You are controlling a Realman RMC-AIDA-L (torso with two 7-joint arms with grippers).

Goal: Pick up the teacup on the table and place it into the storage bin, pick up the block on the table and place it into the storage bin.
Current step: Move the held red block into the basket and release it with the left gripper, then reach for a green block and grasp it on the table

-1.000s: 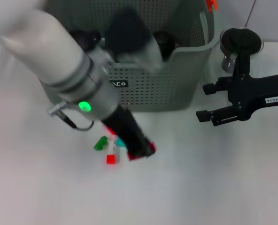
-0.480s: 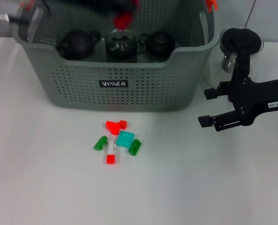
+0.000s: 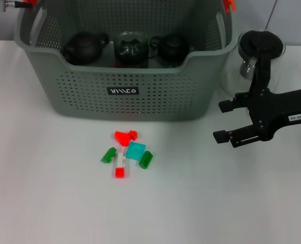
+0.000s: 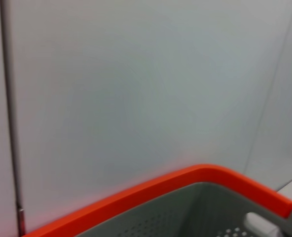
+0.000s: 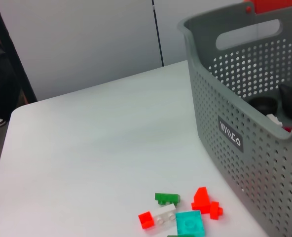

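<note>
clear glass pitcher with black lid and handle (image 3: 256,51) sits on white table (image 3: 49,203), just behind the robot's right arm, right side of frame

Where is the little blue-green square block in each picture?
Head view: the teal block lies on the table in front of the storage bin, amid the other blocks.
Right wrist view: the teal block sits at the bottom edge, beside the bin's wall.
Left wrist view: not in it.
Shared landmark: the bin's black label, also at.
</note>
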